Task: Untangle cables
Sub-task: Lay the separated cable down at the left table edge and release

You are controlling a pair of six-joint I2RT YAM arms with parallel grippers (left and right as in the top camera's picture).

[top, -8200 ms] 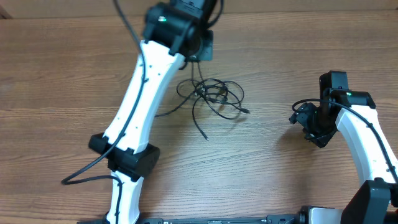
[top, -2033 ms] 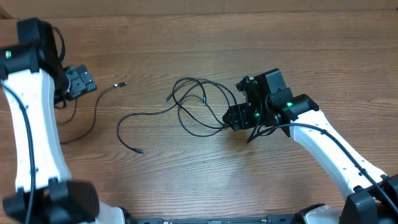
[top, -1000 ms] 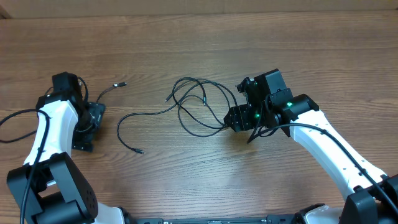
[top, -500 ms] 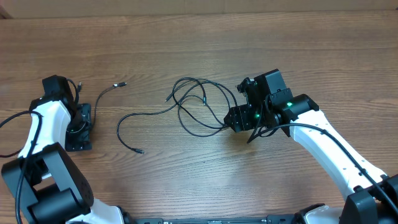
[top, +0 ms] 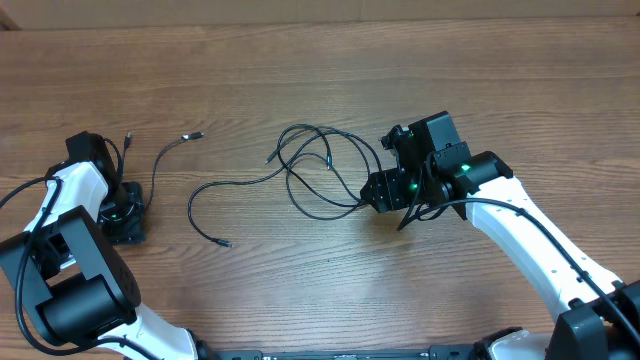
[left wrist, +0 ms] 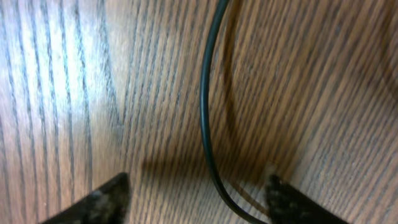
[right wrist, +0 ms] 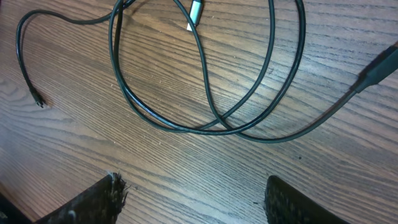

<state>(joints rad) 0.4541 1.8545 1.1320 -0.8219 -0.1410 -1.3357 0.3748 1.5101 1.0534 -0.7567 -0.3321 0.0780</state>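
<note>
Several thin black cables lie looped over each other at the table's middle. One strand trails left to a free end. A separate cable with a silver-tipped plug lies at the left. My left gripper is low over its near part. In the left wrist view that cable runs between the spread fingertips of the left gripper, untouched. My right gripper stands open just right of the loops. The loops lie ahead of the right gripper, nothing between its fingers.
The left arm's thick black cable curves off the left edge. A dark plug body lies at the right of the right wrist view. The white right arm crosses the near right of the wooden table.
The left arm drew back to the left and near side, setting its gripper low over the separate cable, and its jaws widened. The right arm moved left to the looped cables, which now lie in wider loops.
</note>
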